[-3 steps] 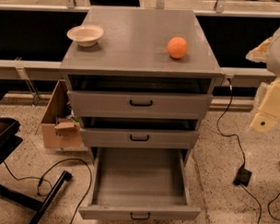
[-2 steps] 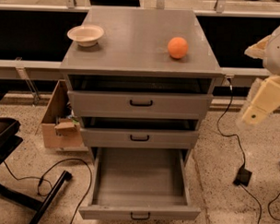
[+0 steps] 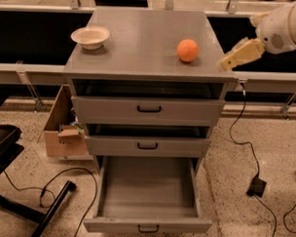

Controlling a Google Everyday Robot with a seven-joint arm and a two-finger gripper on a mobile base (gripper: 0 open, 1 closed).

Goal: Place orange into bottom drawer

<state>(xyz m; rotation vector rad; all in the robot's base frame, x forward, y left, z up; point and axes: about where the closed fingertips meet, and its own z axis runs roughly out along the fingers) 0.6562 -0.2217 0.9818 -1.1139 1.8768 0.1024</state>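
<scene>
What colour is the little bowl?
The bowl is cream, camera view; the gripper hovers right of the orange.

floor (image 3: 269, 144): speckled terrazzo | grey cabinet (image 3: 141, 37): centre | cardboard box (image 3: 57, 132): left of it | black cables (image 3: 248, 146): on floor

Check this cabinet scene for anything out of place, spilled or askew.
Nothing is spilled or damaged. The bottom drawer stands pulled out and bare, which suits the task. The orange sits on the cabinet top, the bowl upright. The gripper hovers at the top's right edge, apart from the orange. Loose cables trail across the floor.
</scene>
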